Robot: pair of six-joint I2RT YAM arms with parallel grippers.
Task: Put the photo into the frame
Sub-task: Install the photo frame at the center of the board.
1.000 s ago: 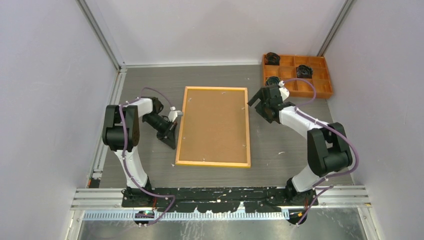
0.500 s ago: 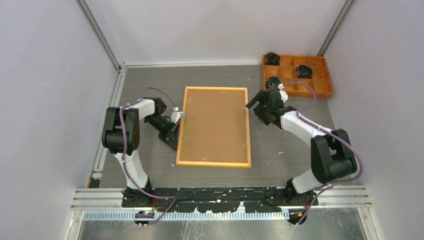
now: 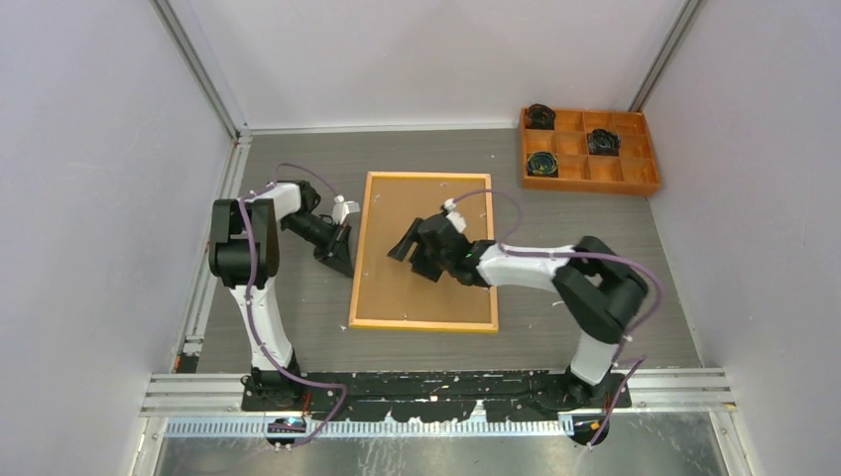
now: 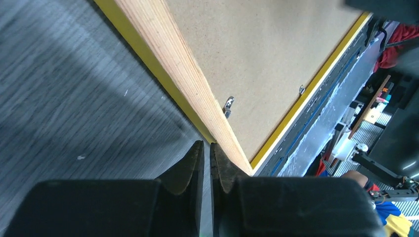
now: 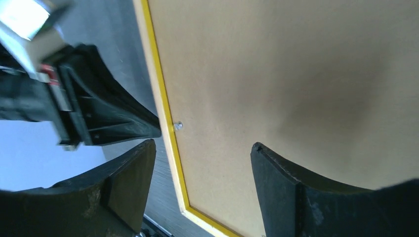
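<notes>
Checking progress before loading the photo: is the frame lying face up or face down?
Face down: the frame lies flat with its brown backing board and clips upward.

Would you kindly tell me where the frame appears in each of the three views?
Top external: the frame lies in the middle, back up.
Left wrist: the frame runs diagonally, filling the upper right.
Right wrist: the frame fills the centre and right.
Shared landmark: the left hand, beside the frame's left edge.
</notes>
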